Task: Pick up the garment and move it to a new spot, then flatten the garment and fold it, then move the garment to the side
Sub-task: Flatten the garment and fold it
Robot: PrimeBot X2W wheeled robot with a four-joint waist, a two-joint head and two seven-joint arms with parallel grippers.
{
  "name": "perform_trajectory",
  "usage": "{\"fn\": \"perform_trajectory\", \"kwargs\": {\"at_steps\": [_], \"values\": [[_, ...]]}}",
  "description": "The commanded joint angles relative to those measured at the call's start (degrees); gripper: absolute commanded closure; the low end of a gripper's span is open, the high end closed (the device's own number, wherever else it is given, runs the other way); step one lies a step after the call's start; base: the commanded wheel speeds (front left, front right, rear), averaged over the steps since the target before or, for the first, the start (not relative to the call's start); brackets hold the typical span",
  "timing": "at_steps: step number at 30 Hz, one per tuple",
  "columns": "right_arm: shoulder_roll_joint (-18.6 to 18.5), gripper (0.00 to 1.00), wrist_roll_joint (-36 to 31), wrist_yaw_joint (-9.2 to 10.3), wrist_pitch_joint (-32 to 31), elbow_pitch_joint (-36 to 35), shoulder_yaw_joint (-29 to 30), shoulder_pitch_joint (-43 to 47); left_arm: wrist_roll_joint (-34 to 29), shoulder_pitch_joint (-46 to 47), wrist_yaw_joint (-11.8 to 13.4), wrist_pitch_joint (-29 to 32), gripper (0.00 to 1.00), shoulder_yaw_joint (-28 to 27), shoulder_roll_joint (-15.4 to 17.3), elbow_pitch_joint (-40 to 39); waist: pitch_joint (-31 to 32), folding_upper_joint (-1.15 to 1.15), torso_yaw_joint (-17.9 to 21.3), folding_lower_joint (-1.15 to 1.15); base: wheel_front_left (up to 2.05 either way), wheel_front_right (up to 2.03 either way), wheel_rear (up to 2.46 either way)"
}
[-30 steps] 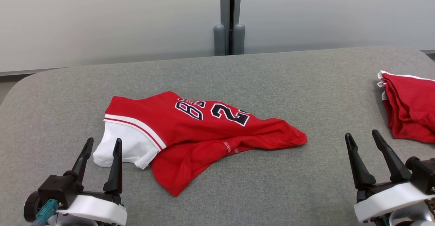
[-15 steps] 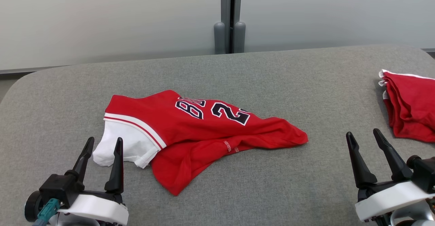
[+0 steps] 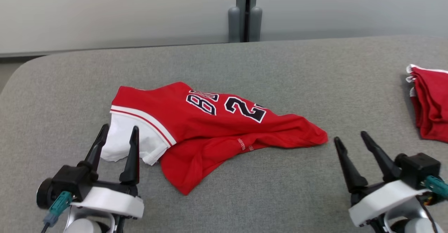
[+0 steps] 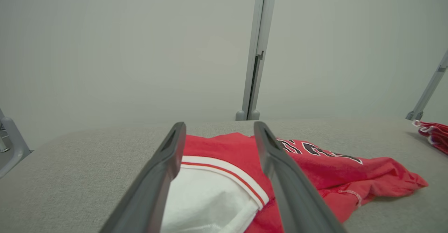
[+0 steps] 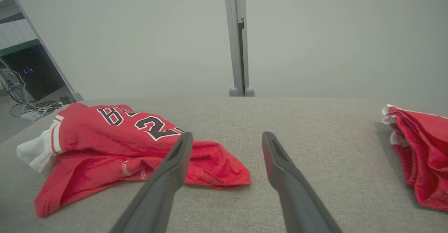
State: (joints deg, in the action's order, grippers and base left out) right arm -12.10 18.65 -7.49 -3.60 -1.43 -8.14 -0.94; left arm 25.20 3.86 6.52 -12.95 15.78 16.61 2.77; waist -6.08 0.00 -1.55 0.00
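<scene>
Your red jersey (image 3: 210, 121) lies crumpled at the centre of the grey table (image 3: 245, 61), white panel (image 3: 154, 143) at its 8 o'clock. Your left gripper (image 3: 119, 128) hangs near that panel, jaws spread and empty. Your right gripper (image 3: 350, 136), equally wide and empty, moves left at the jersey's 4 o'clock. A folded red pile (image 3: 432, 103) sits at 3 o'clock.

Soft, even light fills my feeds; the jersey (image 3: 210, 128) throws a thin shadow on the tabletop (image 3: 280, 72). My wrist views blur the near fingers (image 4: 155, 177) and bend the edges.
</scene>
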Motion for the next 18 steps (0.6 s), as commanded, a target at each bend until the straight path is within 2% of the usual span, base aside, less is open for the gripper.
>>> {"fn": "perform_trajectory", "kwargs": {"at_steps": [1, 8, 9, 18], "values": [[-0.6, 0.0, 0.8, -0.01, -0.4, 1.1, -2.2, -1.9, -0.7, 2.2, -0.3, -0.2, 0.0, 0.5, -0.4, -0.4, -2.2, 0.0, -1.5, 0.0, 0.0, 0.0, 0.0], [0.0, 0.0, 3.2, -0.01, -0.6, 7.2, -12.4, -9.1, -2.1, 7.0, -1.1, -1.2, 0.0, 2.4, -2.3, 0.1, -7.0, 0.0, -5.0, 0.0, 0.0, 0.0, 0.0], [0.0, 0.0, 3.2, -0.01, -0.6, 7.2, -12.4, -9.1, -2.1, 7.0, -1.1, -1.2, 0.0, 2.4, -2.3, 0.1, -7.0, 0.0, -5.0, 0.0, 0.0, 0.0, 0.0], [1.9, 0.0, 5.3, -0.01, 0.4, 19.2, -23.2, -19.1, -3.4, 11.6, -2.4, -2.2, 0.0, 2.2, -4.4, 2.5, -11.2, 0.0, -7.1, 0.0, 0.0, 0.0, 0.0]]}}
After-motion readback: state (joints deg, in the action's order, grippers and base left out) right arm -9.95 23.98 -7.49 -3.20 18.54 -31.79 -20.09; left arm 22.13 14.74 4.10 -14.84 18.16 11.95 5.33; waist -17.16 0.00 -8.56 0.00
